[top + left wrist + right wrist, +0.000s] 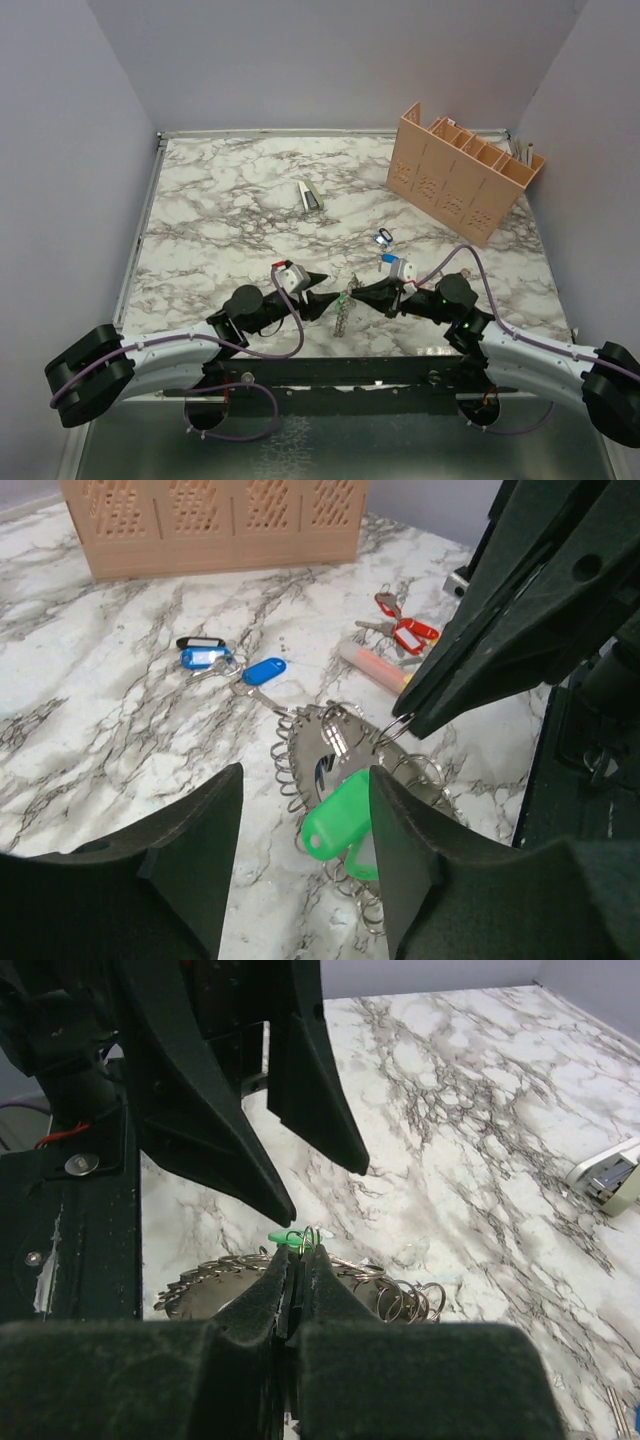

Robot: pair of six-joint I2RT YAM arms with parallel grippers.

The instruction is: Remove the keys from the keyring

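Right gripper (295, 1260) pinches large grey coiled-metal keyring (335, 742); left gripper (305, 775) spread around green-tagged key (340, 820), not yet off. Blue-tagged keys (262, 670) alongside, attachment unclear.

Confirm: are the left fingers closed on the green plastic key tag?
No: the left fingers stand apart, and a clear gap shows between one finger and the green plastic key tag.

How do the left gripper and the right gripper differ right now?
The left gripper stands open; the right gripper is pinched shut. The left gripper holds nothing, its fingers either side of the green tag; the right gripper clamps a wire loop on the keyring. Both are black and meet at the keyring.
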